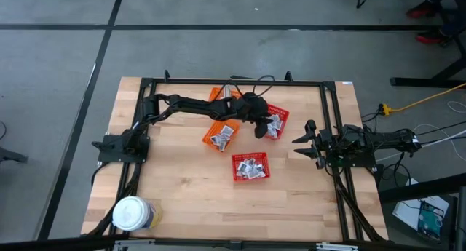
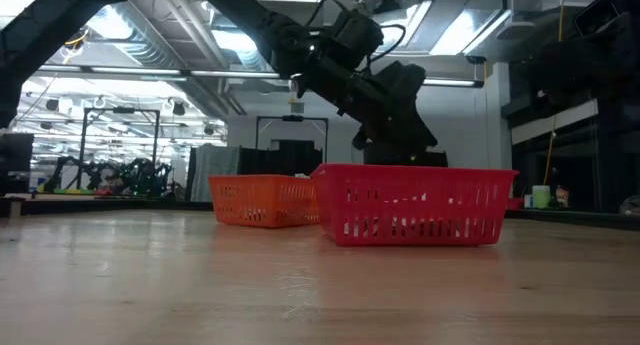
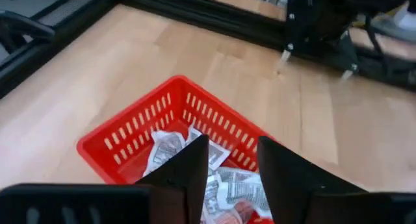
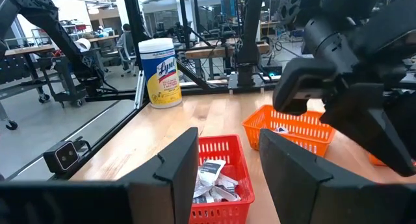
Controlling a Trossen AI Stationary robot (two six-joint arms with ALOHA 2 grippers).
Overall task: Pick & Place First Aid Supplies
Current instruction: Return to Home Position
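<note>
Two red baskets (image 1: 234, 168), perhaps two orange baskets (image 1: 215, 126); left gripper (image 3: 233, 152) (above sachets (image 3: 166, 149)) and right gripper (image 4: 229, 136) both spread, empty.

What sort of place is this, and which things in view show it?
Likely a robotics lab or workshop: a framed wooden table, what look like more robot arms in the room behind, and exposed ducts overhead.

Grey floor (image 1: 51, 62) with dark lines (image 1: 218, 27); bright ceiling lights (image 2: 462, 30) overhead.
</note>
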